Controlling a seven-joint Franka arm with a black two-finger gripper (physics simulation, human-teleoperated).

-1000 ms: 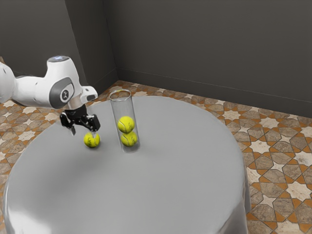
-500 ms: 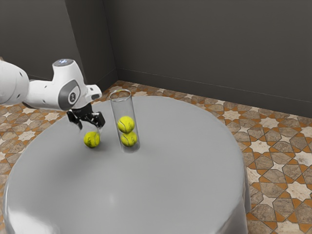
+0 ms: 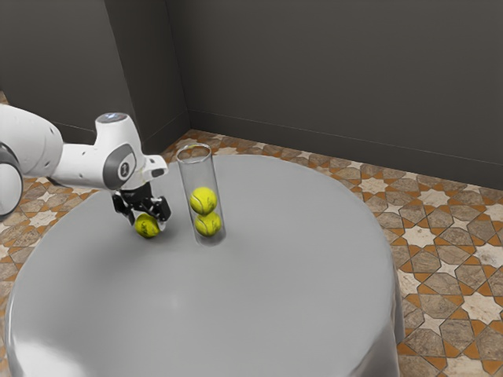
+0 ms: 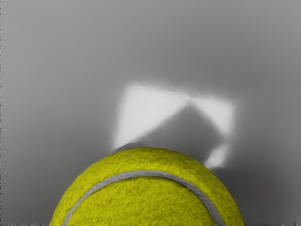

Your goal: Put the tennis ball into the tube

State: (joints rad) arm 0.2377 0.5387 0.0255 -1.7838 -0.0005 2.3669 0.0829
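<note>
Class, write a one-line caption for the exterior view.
Black gripper over a loose tennis ball, beside a clear tube with two balls inside.

Exterior view: raised, set back beside arm (image 3: 82, 163); faces obliquely down across desk (image 3: 259, 290) toward wall (image 3: 338, 78). Wrist view: close in at end effector (image 3: 147, 223), facing desktop. Overlap: tennis ball (image 4: 146, 200), exterior left of centre, wrist lower edge; nearby desktop.

Left of centre in your exterior view, the yellow, fuzzy tennis ball (image 3: 147, 228) sits on the table (image 3: 236, 306), a curved grey seam across it. Just beside it, nearer your frame's centre, the clear, open-topped tube (image 3: 198, 174) stands upright, two yellow balls (image 3: 203, 200) stacked inside.
</note>
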